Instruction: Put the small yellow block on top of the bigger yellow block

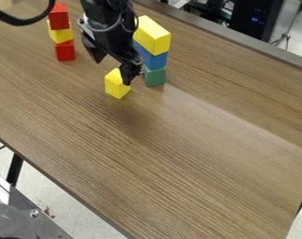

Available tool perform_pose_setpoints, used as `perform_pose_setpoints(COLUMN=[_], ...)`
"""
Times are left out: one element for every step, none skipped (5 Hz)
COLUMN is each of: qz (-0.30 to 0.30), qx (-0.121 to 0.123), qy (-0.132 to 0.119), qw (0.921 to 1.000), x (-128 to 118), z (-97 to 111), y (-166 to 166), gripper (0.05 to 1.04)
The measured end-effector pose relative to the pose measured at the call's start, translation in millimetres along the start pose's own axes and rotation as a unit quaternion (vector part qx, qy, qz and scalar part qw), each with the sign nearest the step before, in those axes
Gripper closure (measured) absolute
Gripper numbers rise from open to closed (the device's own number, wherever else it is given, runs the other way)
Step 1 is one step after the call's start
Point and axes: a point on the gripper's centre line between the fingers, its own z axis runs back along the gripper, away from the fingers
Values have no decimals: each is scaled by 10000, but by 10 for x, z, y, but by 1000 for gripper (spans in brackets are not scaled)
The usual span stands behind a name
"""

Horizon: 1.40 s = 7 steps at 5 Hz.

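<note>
Brown wood-grain tabletop (pixel 178 154); far left, a red-yellow-red stack of cubes (pixel 60 35). Small, smooth-faced yellow block (pixel 113 87) on the table, just left of a green cube (pixel 154 77), blue block (pixel 154 59) and bigger oblong yellow block (pixel 154 36), stacked upward. My black two-finger pincer (pixel 112 72): wide, at the small one, nothing gripped. Risks, as I judge: off-centre closing twists it loose; my tower-side finger, so close, nudges the stack; too low a carry topples it.
</note>
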Motion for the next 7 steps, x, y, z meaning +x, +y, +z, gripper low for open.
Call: perform_pose_setpoints(qz=[156, 262, 346, 447, 465, 542, 593], qx=[-36, -42, -21, -23, 31, 30, 54], qy=[6, -28, -106, -135, -189, -124, -108], qw=[9999, 9996, 9993, 9989, 9987, 9985, 9982], x=[-14, -18, 13, 15, 59, 42, 31], z=[-81, -164, -223, -287, -320, -389, -404], y=[12, 42, 83, 105, 160, 183, 204], gripper=[83, 83, 83, 83, 83, 132, 418])
